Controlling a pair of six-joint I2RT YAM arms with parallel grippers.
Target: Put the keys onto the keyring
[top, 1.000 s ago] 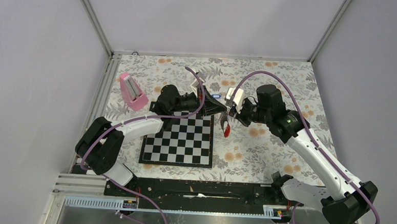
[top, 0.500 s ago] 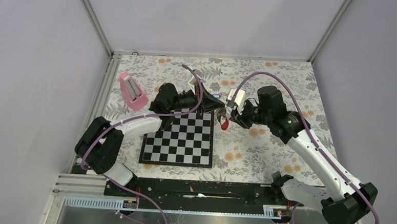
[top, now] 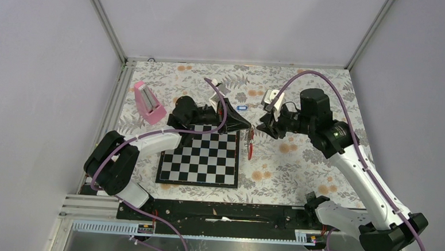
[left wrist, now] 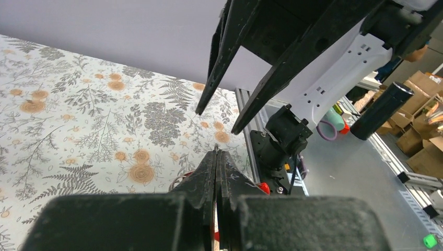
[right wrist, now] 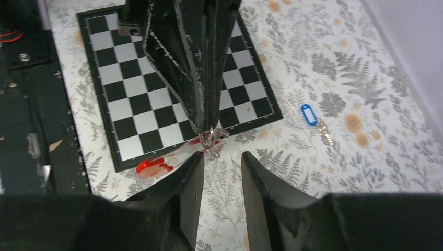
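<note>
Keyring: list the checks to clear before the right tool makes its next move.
1. Left tool shut on the keyring: ok.
2. Right tool open, nothing between its fingers: ok.
3. Right tool apart from the ring, facing it: ok.
4. Blue key lying free on the table, away from both tools: ok.
5. Red key threaded on the ring: cannot tell. One red piece trails from the ring, but what it is does not show.
</note>
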